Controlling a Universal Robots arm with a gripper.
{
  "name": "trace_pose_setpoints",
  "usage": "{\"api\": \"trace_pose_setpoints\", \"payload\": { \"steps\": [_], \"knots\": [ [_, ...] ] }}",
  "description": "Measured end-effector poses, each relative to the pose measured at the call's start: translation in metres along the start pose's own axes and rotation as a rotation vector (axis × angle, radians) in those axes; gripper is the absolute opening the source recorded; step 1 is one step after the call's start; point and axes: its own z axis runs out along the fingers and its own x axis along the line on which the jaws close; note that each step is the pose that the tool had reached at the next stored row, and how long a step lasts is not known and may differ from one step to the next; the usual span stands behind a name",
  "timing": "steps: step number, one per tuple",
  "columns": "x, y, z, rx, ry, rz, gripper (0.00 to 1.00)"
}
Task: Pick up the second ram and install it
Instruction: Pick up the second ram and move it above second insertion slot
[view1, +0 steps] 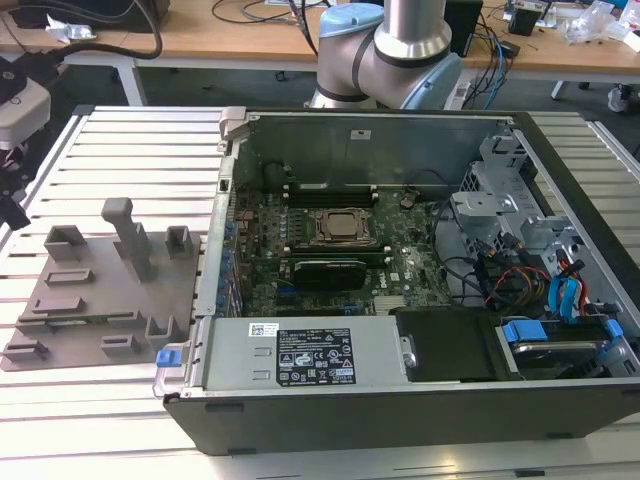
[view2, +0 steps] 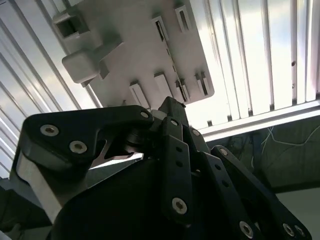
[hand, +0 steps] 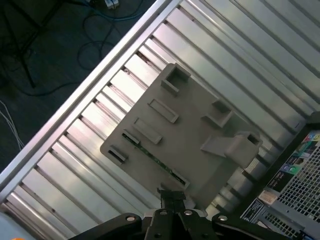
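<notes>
1. Second ram, a long, thin green circuit-board stick (hand: 156, 161), sits slotted along one edge of the flat grey plastic holder tray (hand: 190, 132), as we see in the first wrist view.
2. We find that tray at the exterior view's lower left, on the ribbed aluminium table (view1: 140, 150), just beside the open black computer case (view1: 350, 140).
3. Our black linked gripper (hand: 172, 196) hangs above the tray in both wrist views, clear of the stick, its tips drawn together on nothing.
</notes>
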Motion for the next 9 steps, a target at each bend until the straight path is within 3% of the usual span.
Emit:
{"api": "trace_pose_setpoints", "payload": {
  "steps": [9],
  "knots": [
    [0.0, 0.0, 0.0, -0.0027, 0.0053, -0.115, 0.1]
  ]
}}
